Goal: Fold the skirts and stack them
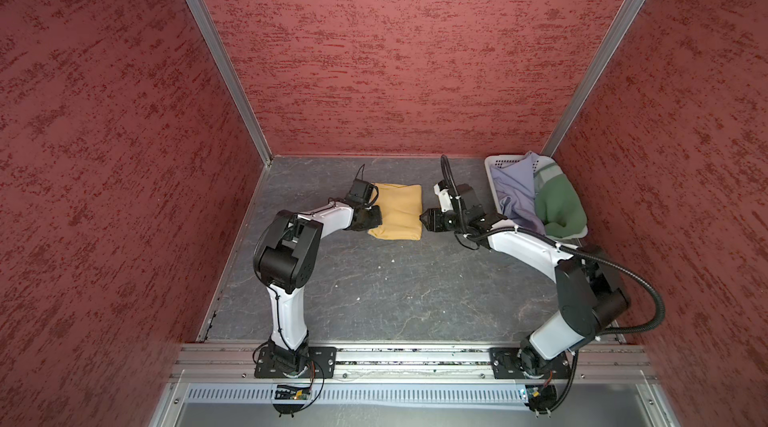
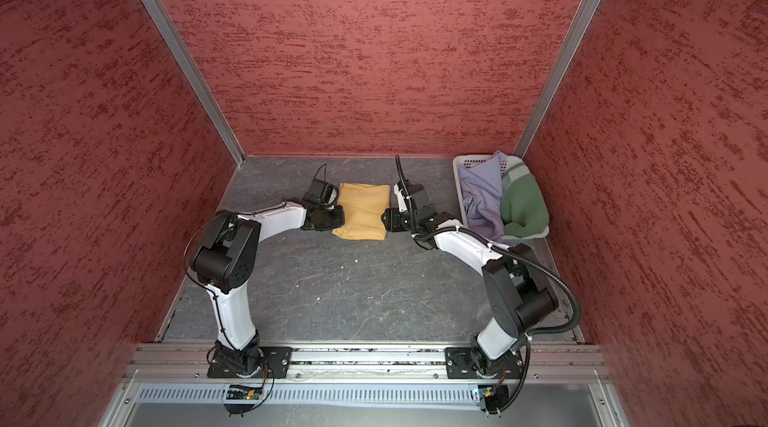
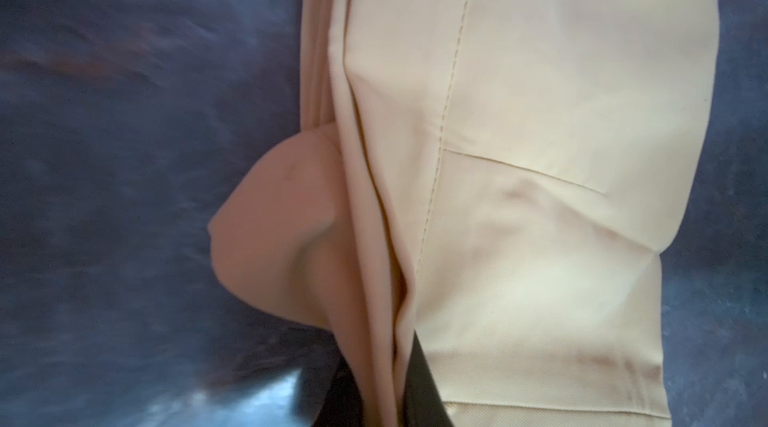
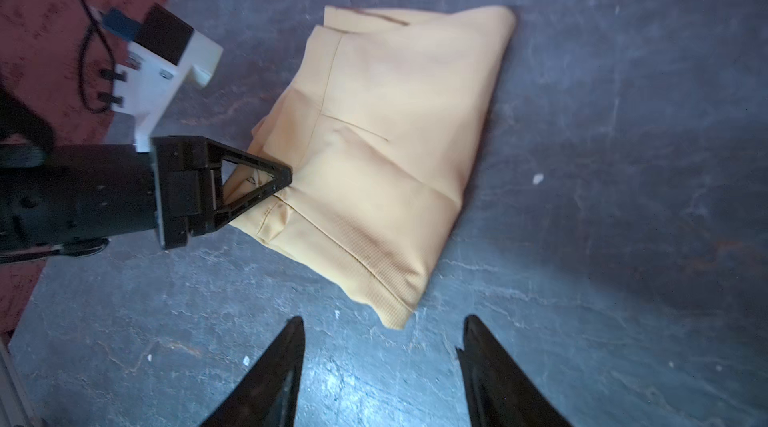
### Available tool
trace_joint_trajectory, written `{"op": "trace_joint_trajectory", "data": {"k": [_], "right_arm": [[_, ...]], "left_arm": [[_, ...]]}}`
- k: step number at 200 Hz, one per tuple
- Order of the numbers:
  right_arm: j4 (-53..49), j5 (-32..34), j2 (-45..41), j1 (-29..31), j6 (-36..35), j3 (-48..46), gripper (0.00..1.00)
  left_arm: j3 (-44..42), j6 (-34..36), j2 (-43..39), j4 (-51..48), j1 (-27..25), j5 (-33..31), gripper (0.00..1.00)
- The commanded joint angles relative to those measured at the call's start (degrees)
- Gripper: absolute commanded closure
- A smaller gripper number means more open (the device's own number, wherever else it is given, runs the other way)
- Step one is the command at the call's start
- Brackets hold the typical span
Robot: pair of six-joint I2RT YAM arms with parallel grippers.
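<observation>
Currently the mustard yellow skirt (image 1: 397,211) lies folded into a compact rectangle on the grey desk (image 1: 374,292), near the middle of its far edge, and it shows the same way in both top views (image 2: 362,211). The left pincer (image 4: 279,186) is clenched on the skirt's left edge. The right wrist view shows its black fingers pinched together over a small bunch of the yellow cloth. In the left wrist view the fabric (image 3: 540,155) fills most of the picture, with a seam running along it and folds gathering toward the grip.

The right pincer (image 1: 424,218) sits just beside the skirt's right edge, released and holding nothing. Its fingers (image 4: 286,362) stand wide apart over bare desk, just short of the skirt's nearest corner.

At the far right corner of the desk stands a white perforated basket (image 1: 498,161). Inside it the pale lavender-grey skirt (image 1: 513,192) lies crumpled on the left side. The dark green skirt (image 1: 559,207) is heaped beside it on the right, its lighter waistband toward the far wall.
</observation>
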Motion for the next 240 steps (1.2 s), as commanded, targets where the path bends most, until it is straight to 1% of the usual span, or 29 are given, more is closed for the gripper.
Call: {"op": "trace_joint_trajectory", "data": {"k": [1, 38, 65, 89, 108, 134, 158, 190, 203, 209, 218, 236, 240], "right_arm": [[-3.45, 3.48, -1.84, -0.30, -2.95, 1.88, 0.36], [-3.86, 4.94, -3.41, -0.39, -3.70, 1.94, 0.34], [-4.21, 6.53, -4.02, -0.39, -4.31, 0.82, 0.34], [-4.77, 7.27, -4.00, -0.39, -4.74, 0.27, 0.34], [-4.91, 7.70, -4.22, -0.39, -4.67, -0.24, 0.34], [-4.91, 8.07, -4.93, -0.39, -4.78, -0.94, 0.34], [-5.17, 8.37, -5.32, -0.39, -4.92, -1.06, 0.34], [-5.18, 8.33, -5.76, -0.39, -4.72, -1.18, 0.34], [-5.26, 8.39, -5.81, -0.39, -4.85, -1.22, 0.34], [-5.26, 8.31, -5.77, -0.40, -4.86, -1.22, 0.34], [-5.26, 8.27, -5.69, -0.39, -4.93, -1.14, 0.34], [-5.26, 8.19, -5.58, -0.39, -4.94, -1.05, 0.34], [-5.26, 8.19, -5.58, -0.39, -4.98, -1.05, 0.34]], "left_arm": [[3.00, 4.63, -2.23, -5.85, 3.07, -4.62, 1.00], [8.97, 9.07, 0.21, -10.36, 9.33, -7.97, 1.00], [16.05, 12.91, 3.99, -15.30, 12.27, -11.63, 1.00], [22.17, 14.73, 7.96, -18.36, 14.28, -13.94, 1.00], [26.81, 15.75, 11.28, -20.57, 15.26, -15.29, 1.00], [31.11, 17.89, 14.85, -21.75, 15.55, -16.90, 1.00], [33.75, 18.94, 17.56, -22.57, 15.60, -17.78, 1.00], [34.60, 19.69, 19.44, -23.82, 15.80, -21.70, 0.97], [34.29, 19.75, 19.47, -23.80, 16.08, -23.00, 0.91], [34.09, 19.75, 19.45, -23.57, 16.25, -23.28, 0.84], [33.55, 19.86, 19.17, -23.07, 16.51, -23.27, 0.69], [32.36, 20.19, 18.38, -21.69, 16.71, -23.08, 0.53], [32.07, 20.22, 18.19, -21.48, 16.71, -23.08, 0.47]]}}
